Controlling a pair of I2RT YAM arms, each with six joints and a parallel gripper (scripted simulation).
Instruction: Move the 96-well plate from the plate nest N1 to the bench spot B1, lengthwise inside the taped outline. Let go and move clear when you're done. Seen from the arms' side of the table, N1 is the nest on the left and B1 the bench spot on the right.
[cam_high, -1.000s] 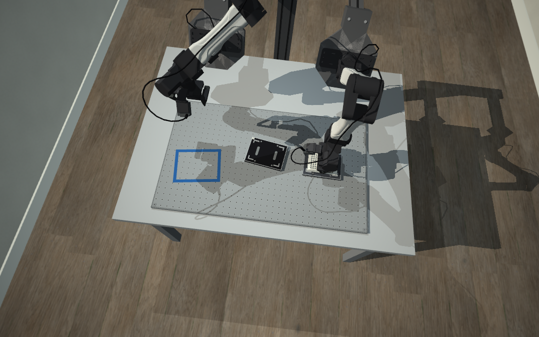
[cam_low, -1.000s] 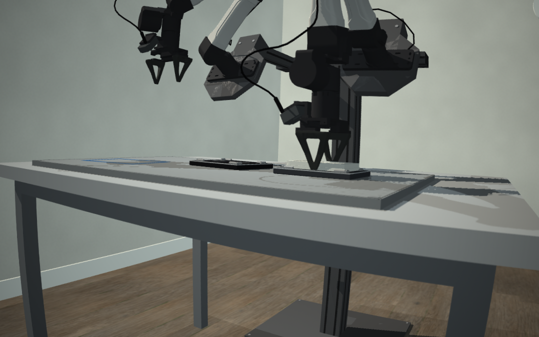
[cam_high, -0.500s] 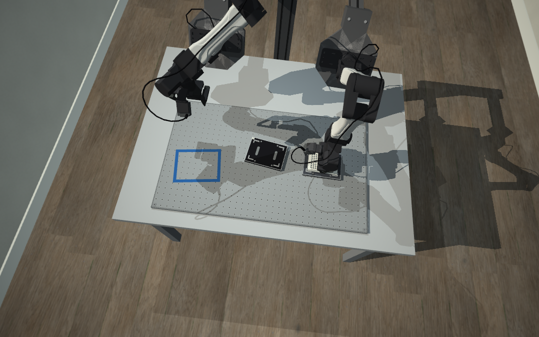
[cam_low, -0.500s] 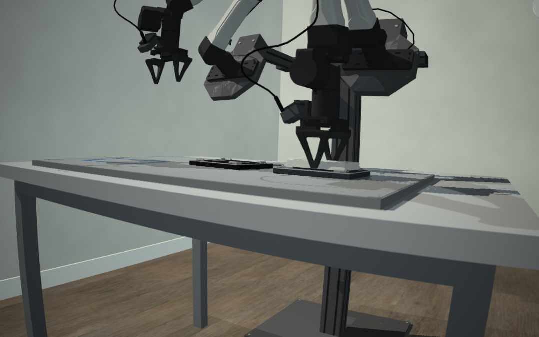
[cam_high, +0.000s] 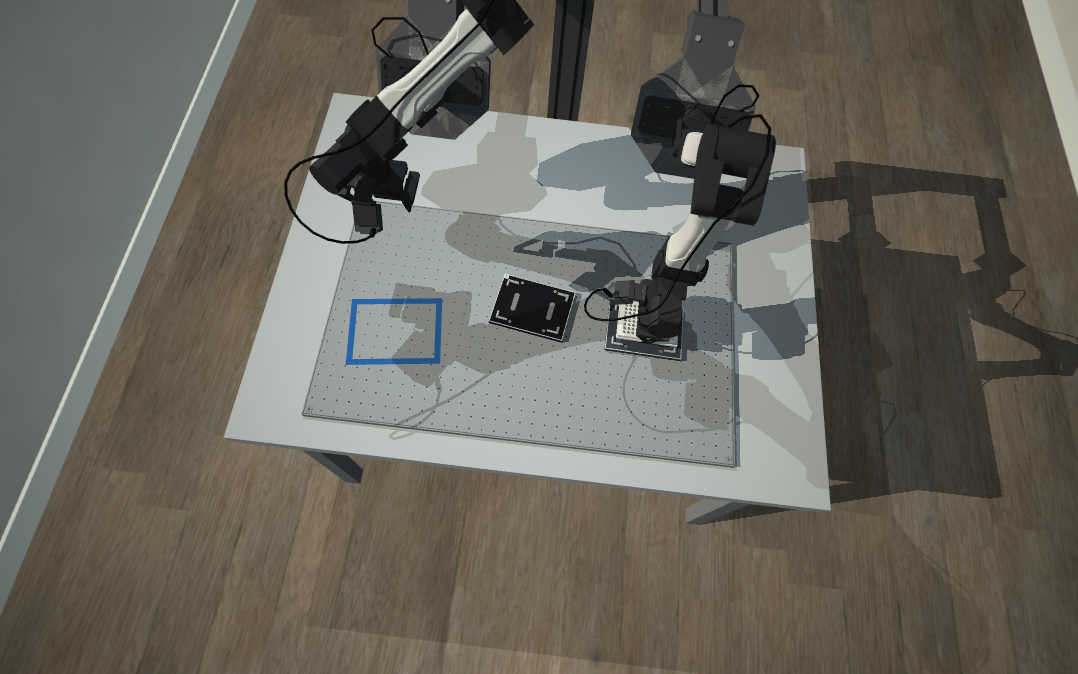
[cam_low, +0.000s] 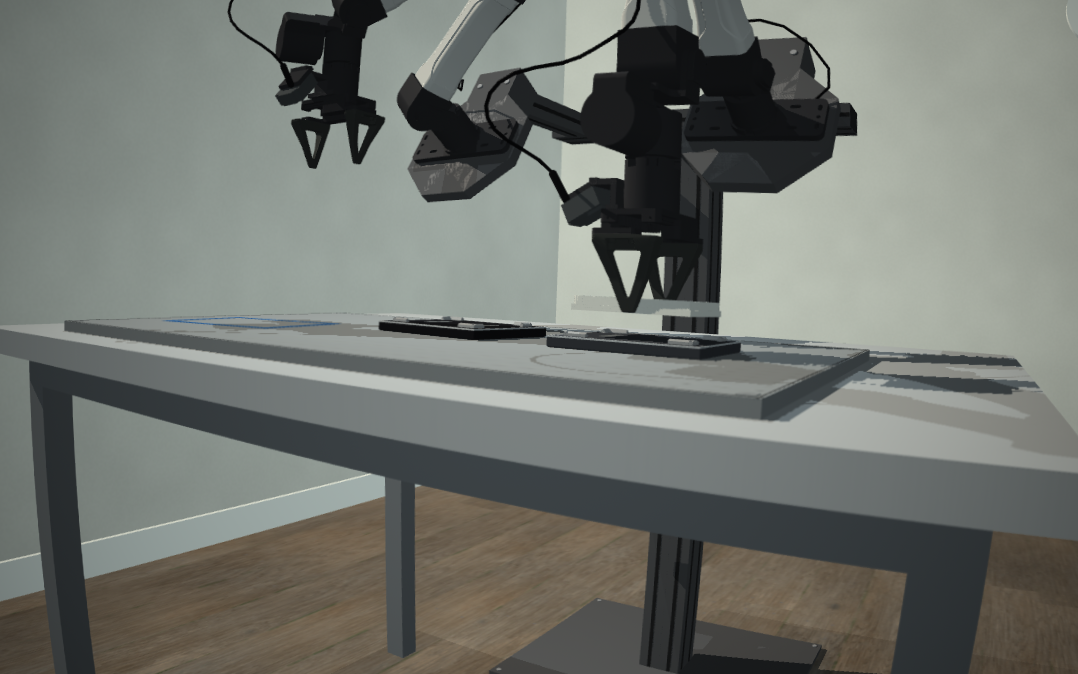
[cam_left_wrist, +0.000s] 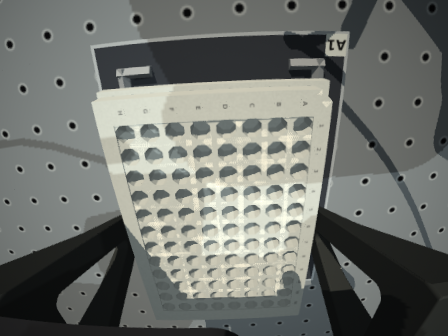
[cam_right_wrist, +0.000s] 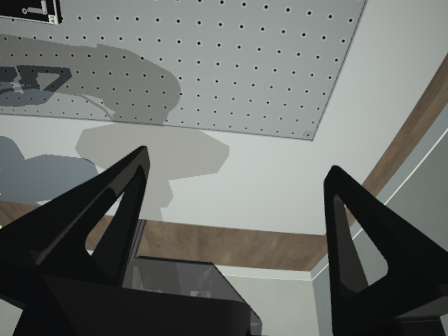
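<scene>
From the exterior view, the left gripper (cam_high: 658, 321) (cam_low: 647, 303) (cam_left_wrist: 220, 219) has its fingers clamped on the long edges of the 96-well plate (cam_high: 629, 319) (cam_low: 691, 308) (cam_left_wrist: 215, 200). The plate is aloft over nest N1 (cam_high: 645, 350) (cam_low: 635, 347) (cam_left_wrist: 225, 62), with open air between its underside and the nest's rim. In the left wrist view, 1 finger lies along each long edge, and the row 1 end points toward the nest edge marked A1.

Beside N1, a 2nd nest (cam_high: 531, 309) (cam_low: 429, 329) (cam_right_wrist: 54, 11) sits slightly turned, a narrow strip of perforated board (cam_high: 516, 413) (cam_low: 397, 365) (cam_left_wrist: 50, 100) (cam_right_wrist: 250, 75) separating the 2. It lies between the plate and the blue taped outline (cam_high: 393, 362) at B1, which has bare board inside its 4 edges.

The right gripper (cam_high: 389, 210) (cam_low: 335, 164) (cam_right_wrist: 239, 163) hangs well above the table (cam_high: 270, 381) (cam_low: 556, 445) (cam_right_wrist: 280, 190), fingers wide apart with nothing between them, well apart from the plate.
</scene>
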